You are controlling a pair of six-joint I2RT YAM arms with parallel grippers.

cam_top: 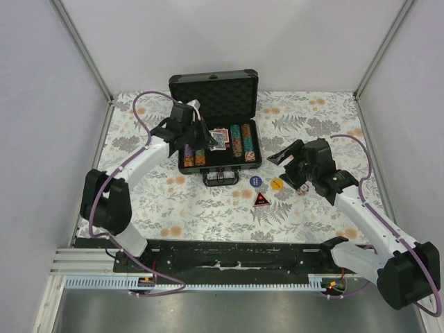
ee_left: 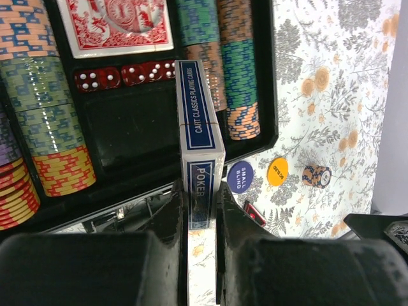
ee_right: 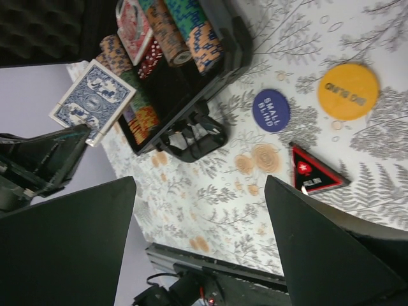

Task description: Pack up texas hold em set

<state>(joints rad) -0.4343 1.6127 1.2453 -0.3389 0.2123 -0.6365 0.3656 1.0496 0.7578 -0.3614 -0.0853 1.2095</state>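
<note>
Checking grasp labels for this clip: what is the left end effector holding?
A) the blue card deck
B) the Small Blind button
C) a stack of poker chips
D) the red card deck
A: the left end effector grips the blue card deck by one end, while the red card deck lies in the case.

We get soft, even light from above in the overhead view, with only faint shadows on the floral table cover (cam_top: pixel 201 211). The open dark grey briefcase (cam_top: pixel 215 97) looks almost black. In the left wrist view the blue cardboard card deck (ee_left: pixel 199 127) is sharp, small glints dot the stacked multicoloured poker chips (ee_left: pixel 44 102), and the left gripper's black fingers (ee_left: pixel 159 255) blur. The right gripper's black fingers (ee_right: pixel 64 248) look soft too.
</note>
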